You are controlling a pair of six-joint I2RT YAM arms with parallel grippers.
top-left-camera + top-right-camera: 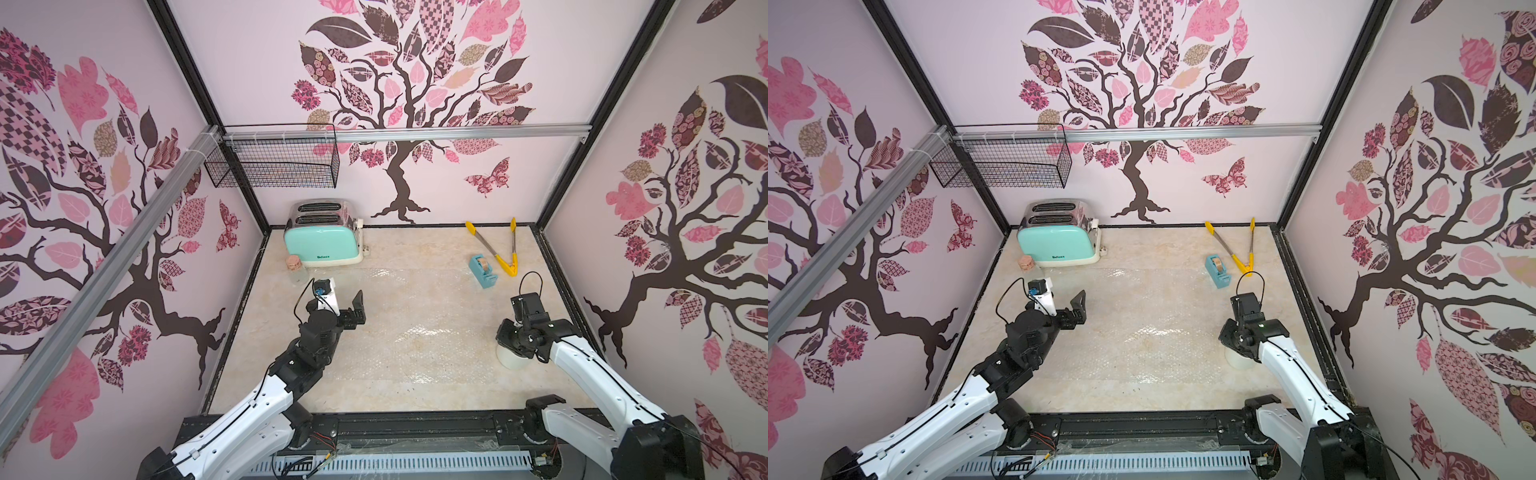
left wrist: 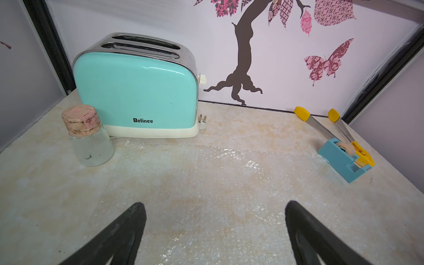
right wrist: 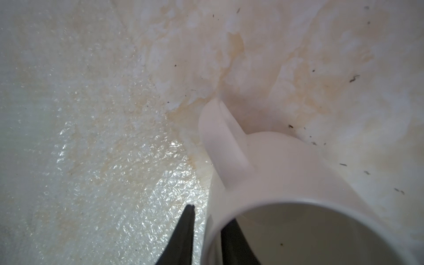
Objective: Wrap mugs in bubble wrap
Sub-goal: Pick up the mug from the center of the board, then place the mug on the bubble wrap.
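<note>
The bubble wrap (image 1: 415,332) lies flat over the middle of the marble-look table, shiny and see-through in both top views. A white mug (image 1: 510,358) stands upright at the sheet's right edge, largely covered by my right wrist. In the right wrist view the mug (image 3: 298,172) has its handle pointing away. My right gripper (image 3: 211,214) is closing on its rim wall, one finger inside and one outside. My left gripper (image 1: 345,307) hovers open over the sheet's far left part. Only bubble wrap (image 2: 206,183) shows between the tips of the left gripper (image 2: 215,204).
A mint toaster (image 1: 322,245) stands at the back left with a corked glass bottle (image 1: 296,270) in front of it. A blue tape dispenser (image 1: 483,272) and yellow-tipped tongs (image 1: 498,249) lie at the back right. A wire basket (image 1: 274,162) hangs on the back rail.
</note>
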